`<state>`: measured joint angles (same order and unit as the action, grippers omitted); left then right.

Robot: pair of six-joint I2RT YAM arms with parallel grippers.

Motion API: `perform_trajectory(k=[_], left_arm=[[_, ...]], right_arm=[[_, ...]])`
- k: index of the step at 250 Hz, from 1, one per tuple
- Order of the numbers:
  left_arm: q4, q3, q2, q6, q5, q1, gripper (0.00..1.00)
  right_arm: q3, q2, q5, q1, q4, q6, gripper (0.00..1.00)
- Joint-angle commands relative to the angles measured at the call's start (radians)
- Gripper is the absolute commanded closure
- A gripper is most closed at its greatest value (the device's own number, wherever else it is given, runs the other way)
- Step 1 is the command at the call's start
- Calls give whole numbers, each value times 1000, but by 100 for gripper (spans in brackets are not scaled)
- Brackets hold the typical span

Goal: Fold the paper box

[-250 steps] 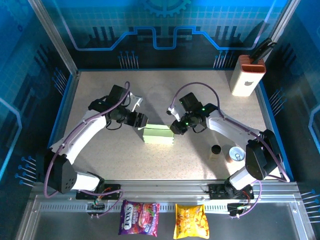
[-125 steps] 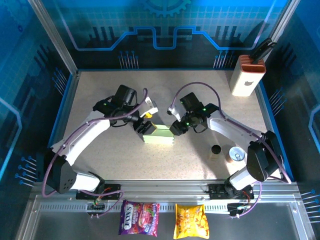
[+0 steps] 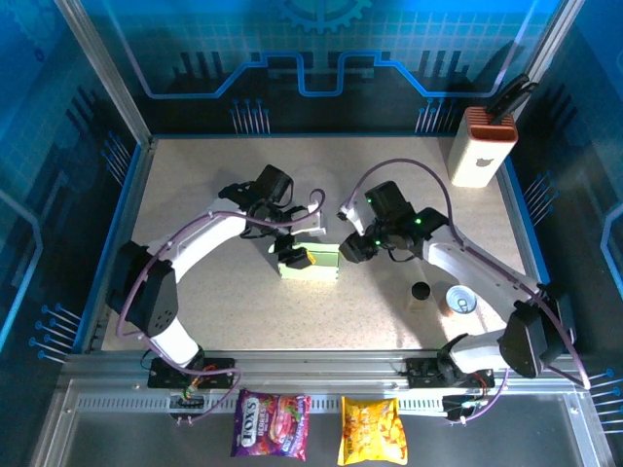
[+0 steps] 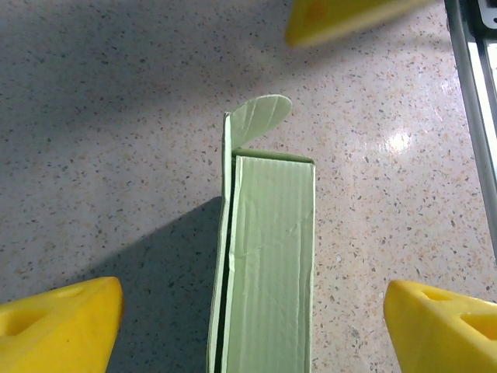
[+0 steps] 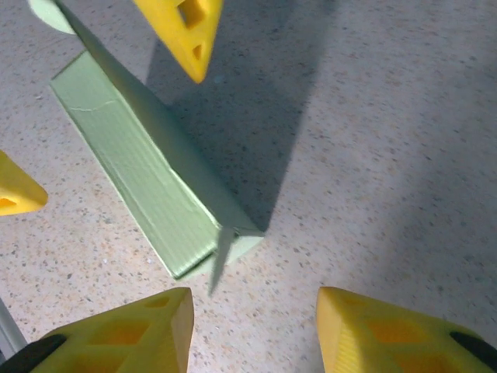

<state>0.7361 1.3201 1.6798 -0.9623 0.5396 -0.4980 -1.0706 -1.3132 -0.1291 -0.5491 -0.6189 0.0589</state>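
The paper box (image 3: 316,263) is pale green, folded into a long narrow box, and lies mid-table. In the left wrist view the paper box (image 4: 272,256) runs up between my yellow fingers, with a rounded tab (image 4: 260,116) sticking out at its far end. My left gripper (image 4: 252,326) is open wide astride the box's left end, touching neither side; from above, the left gripper (image 3: 295,248) hangs over that end. My right gripper (image 3: 350,251) is at the box's right end. It is open, and the right gripper (image 5: 252,326) has bare table between its fingers, the box end (image 5: 225,233) just ahead.
A white block with an orange ribbed top (image 3: 482,146) stands at the back right corner. A can (image 3: 460,300) and a small dark cup (image 3: 421,292) sit near the right arm's base. Two snack packets (image 3: 271,424) (image 3: 373,430) lie beyond the front rail.
My left gripper has swung right from beside the box to over its left end and opened wider. My right gripper has opened and shifted slightly right, off the box end.
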Motion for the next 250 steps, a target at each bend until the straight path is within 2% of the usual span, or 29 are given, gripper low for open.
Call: perform_trajectory(k=[1,47,104,148,207,250], left_arm=[[62,32,30,-66,24,-14,11],[110,37,73,-84,15,-20,15],[143,50,111,-95,-4,-20,27],[142,51,118,-100,-20,-20,40],[146,50,127,-100,-40,-20,50],[127,27,104,-80,-57,-19,52]], right_arm=[[36,66,39,38,-1,-46,53],[51,102,31,61,7,-57,52],[38,84,14,61,1,-62,52],[26,77,7,61,-4,-57,52],[6,59,0,55,-22,-49,52],[-8,53,2,51,-25,-48,52]])
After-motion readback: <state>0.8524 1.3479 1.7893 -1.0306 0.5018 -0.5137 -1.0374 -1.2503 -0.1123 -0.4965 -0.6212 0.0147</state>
